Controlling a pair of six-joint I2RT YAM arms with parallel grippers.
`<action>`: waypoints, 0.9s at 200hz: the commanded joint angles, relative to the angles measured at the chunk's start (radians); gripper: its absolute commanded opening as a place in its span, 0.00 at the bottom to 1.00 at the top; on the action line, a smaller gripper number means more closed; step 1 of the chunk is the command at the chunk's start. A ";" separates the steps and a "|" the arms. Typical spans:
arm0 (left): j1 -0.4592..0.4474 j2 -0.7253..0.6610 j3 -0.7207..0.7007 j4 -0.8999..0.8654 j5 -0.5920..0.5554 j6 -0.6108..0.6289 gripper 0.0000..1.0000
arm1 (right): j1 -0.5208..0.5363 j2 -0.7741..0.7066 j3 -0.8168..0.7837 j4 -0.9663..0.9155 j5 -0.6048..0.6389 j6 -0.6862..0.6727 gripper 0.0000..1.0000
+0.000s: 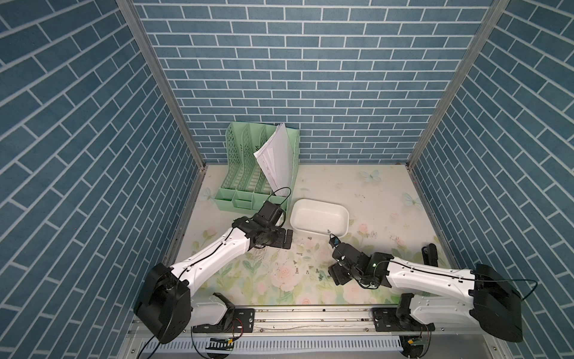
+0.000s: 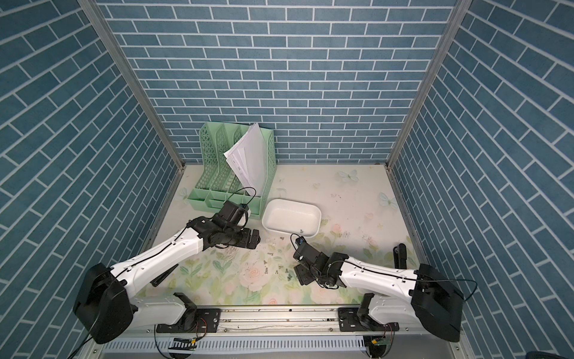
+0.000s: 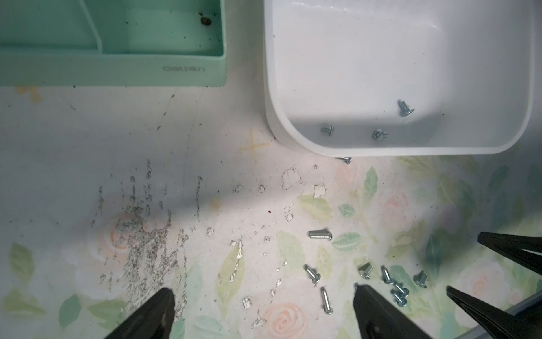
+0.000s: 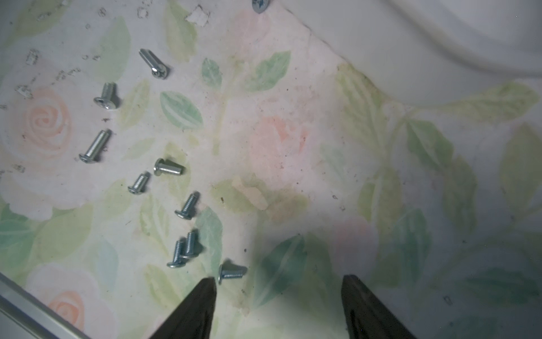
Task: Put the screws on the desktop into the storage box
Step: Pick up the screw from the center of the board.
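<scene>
Screws (image 4: 187, 205) lay loose on the desktop (image 4: 293, 152), most of them scattered between the storage box (image 3: 381, 151) and the front edge. Three were already inside the box by its near wall. One more lay hard against the foot of that wall, though I could not tell whether it was tucked under.

The left gripper (image 3: 262, 295) hung over the scatter with its jaws spread wide and nothing in them. The right gripper (image 4: 278, 281) sat close over the same patch, jaws apart at a middling gap and empty, with a screw just beside one of its fingertips (image 4: 203, 302).

That looked the likeliest trouble. If the jaws closed off-centre, the tip would probably flick the screw aside rather than pinch it, and round heads on short shanks roll in an arc. Two screws lay touching, so a pinch there might lift both and shed one. The grippers were near enough to knock together.

The screws were bright grey metal with threaded shanks and domed cross-slot heads. The box was glossy white plastic with smooth walls and rounded corners. The desktop's print of roses and leaves was flaked and scuffed, and pale chips might pass for screws. A mint-green plastic rack (image 3: 117, 70) stood beside the box.
</scene>
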 commanded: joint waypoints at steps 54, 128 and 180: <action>0.006 -0.029 -0.085 0.052 0.031 -0.028 1.00 | 0.056 0.071 0.038 0.030 0.022 0.046 0.60; 0.007 -0.049 -0.142 0.103 0.115 -0.019 1.00 | 0.085 0.128 0.042 0.054 0.017 0.058 0.51; 0.007 -0.052 -0.162 0.114 0.147 -0.008 1.00 | 0.101 0.158 0.039 0.068 0.016 0.068 0.45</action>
